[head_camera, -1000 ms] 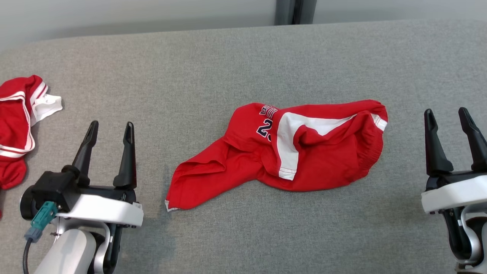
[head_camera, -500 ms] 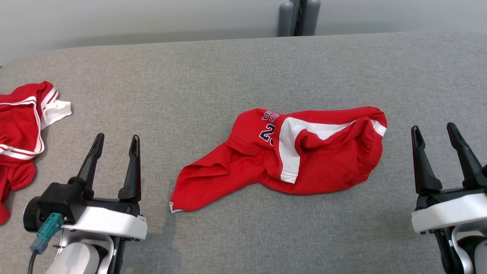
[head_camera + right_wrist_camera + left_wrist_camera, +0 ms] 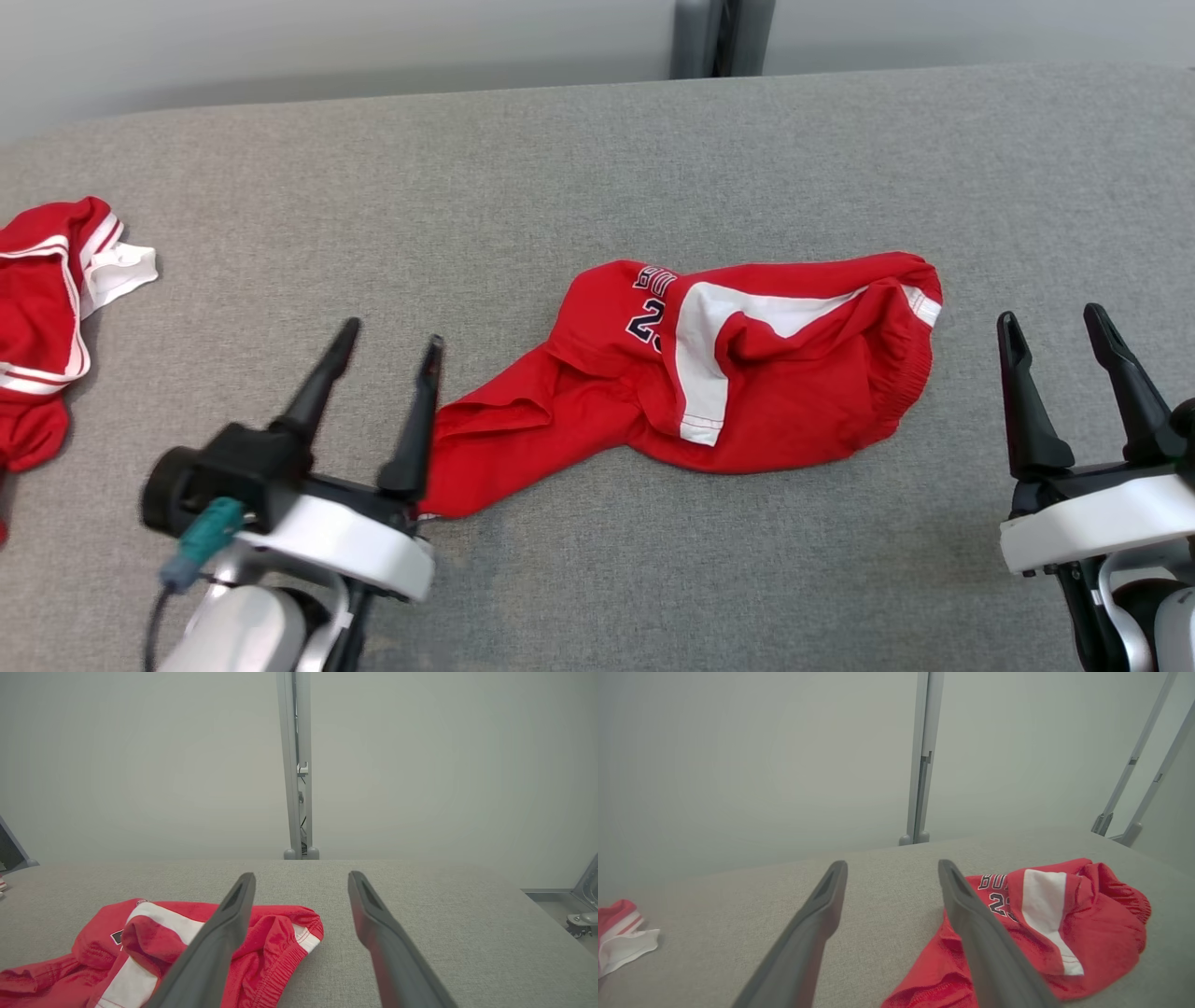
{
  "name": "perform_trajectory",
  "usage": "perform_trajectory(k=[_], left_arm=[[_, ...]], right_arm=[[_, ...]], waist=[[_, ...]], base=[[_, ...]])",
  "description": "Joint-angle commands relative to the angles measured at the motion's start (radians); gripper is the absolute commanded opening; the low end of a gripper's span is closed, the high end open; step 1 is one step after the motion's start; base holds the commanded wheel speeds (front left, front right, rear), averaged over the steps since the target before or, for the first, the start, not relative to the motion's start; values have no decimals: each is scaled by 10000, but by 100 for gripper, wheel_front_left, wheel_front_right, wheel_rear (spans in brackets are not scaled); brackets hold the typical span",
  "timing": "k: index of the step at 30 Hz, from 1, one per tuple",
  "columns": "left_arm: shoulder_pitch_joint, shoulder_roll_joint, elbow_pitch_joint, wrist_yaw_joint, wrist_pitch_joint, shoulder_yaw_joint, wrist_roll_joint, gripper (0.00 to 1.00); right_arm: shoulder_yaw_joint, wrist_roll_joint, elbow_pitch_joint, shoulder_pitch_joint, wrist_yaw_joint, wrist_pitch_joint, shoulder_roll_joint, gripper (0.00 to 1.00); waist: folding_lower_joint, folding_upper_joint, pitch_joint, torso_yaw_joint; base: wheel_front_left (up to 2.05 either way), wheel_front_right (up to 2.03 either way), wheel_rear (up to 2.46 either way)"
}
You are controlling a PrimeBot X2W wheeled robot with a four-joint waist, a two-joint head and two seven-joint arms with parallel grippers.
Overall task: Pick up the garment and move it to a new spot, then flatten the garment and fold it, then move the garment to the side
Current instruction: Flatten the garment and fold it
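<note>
Garment (image 3: 794, 392), red with white stripe, lies crumpled; left tool (image 3: 392, 332) and right tool (image 3: 1048, 314) spread apart.

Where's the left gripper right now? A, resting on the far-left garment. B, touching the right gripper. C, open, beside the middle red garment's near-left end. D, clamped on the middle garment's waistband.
C: the left gripper stands open and empty at the left end of the red garment.
</note>
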Motion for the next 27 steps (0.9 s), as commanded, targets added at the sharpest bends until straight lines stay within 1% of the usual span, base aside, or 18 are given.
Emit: perform_trajectory(k=[1, 4, 11, 16, 21, 27], left_arm=[[-200, -67, -32, -143, 195, -245, 81, 100], [-419, -216, -70, -520, 786, -951, 123, 100], [-1049, -751, 159, -1694, 2339, -2895, 352, 100], [-1676, -1067, 684, -2206, 2850, -3472, 446, 100], [-2327, -1237, 1424, -2415, 3066, -3611, 569, 100], [-2727, -1162, 2172, -2336, 3208, -3442, 564, 100]], right_arm=[[13, 34, 41, -48, 1, -63, -13, 100], [32, 100, 114, -65, 1, -102, -16, 100], [205, 292, 317, -220, 1, -261, -15, 100], [423, 419, 530, -375, 1, -394, -15, 100], [518, 529, 765, -478, 1, -562, -17, 100], [623, 640, 1005, -536, 1, -737, -17, 100]], waist=[[0, -1, 47, -68], [0, -1, 163, -175], [0, -1, 587, -523], [0, -1, 884, -903], [0, -1, 1104, -1285], [0, -1, 1253, -1591]], base=[[0, 0, 0], [0, 0, 0], [0, 0, 0], [0, 0, 0], [0, 0, 0], [0, 0, 0]])
